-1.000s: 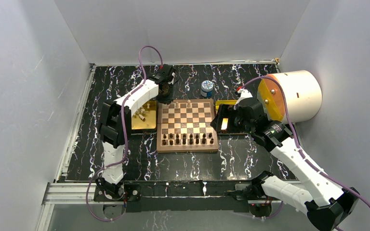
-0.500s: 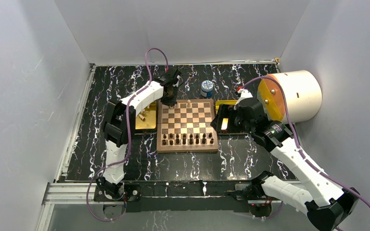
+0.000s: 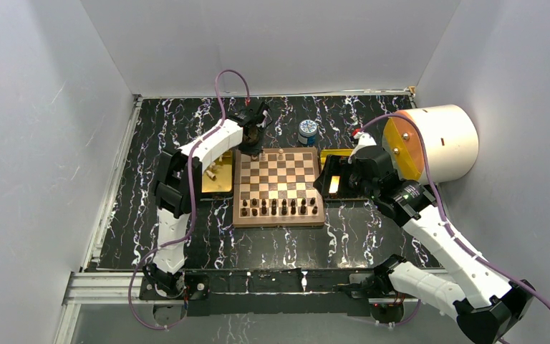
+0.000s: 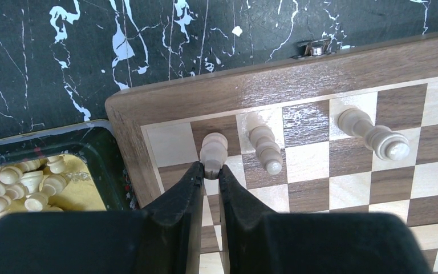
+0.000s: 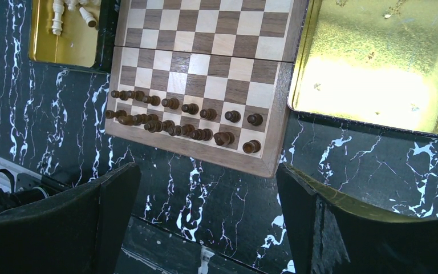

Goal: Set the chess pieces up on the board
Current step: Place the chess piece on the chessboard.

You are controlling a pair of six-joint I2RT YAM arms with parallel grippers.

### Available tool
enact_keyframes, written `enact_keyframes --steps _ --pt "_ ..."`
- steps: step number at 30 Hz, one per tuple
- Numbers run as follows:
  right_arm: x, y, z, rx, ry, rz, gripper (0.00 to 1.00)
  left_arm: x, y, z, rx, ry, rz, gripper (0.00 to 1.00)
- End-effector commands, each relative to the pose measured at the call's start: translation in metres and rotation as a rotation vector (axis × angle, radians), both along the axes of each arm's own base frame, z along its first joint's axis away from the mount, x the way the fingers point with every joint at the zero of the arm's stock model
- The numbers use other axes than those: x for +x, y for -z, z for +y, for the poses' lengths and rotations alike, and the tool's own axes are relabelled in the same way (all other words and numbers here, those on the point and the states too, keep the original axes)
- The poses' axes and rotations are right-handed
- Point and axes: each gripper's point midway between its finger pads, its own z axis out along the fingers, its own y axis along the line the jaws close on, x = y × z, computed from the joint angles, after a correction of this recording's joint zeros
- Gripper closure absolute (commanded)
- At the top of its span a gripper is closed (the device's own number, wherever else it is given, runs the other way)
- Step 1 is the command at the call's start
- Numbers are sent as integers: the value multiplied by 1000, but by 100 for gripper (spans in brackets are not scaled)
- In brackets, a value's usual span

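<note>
Clamping cream piece (image 4: pixel 213 145), prob. pawn, w/ left pincer (image 4: pixel 211 170).

Board (image 5: pixel 217 51) on black marbled surface (image 5: pixel 205 200); dark brown pieces (image 5: pixel 182 117) in two rows at its near edge. Gold tray (image 5: pixel 376 63) just beside. Cream pieces (image 5: pixel 59 14) in second tray (image 5: pixel 63 45). Right gripper (image 5: pixel 208 171) jaws wide apart.

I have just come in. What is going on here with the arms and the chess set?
The left pincer is shut on the top of a cream chess piece, at the second square of the far row of the board. Two more cream pieces stand in that row, and others lie in the gold tray beside it. The dark pieces are lined up on the near side. The right pincer hangs open, holding nothing.
</note>
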Motion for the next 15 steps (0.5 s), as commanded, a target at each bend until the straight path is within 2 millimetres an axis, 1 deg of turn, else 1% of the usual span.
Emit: enact_keyframes --steps 1,8,15 --pt "4 -13 -2 12 8 -59 1 6 -7 -2 8 0 -22 91" --pt "4 -13 -1 11 6 -60 1 6 -5 -3 11 2 -16 91" --pt "5 -11 -1 7 7 -58 1 6 -4 -4 10 10 -9 83"
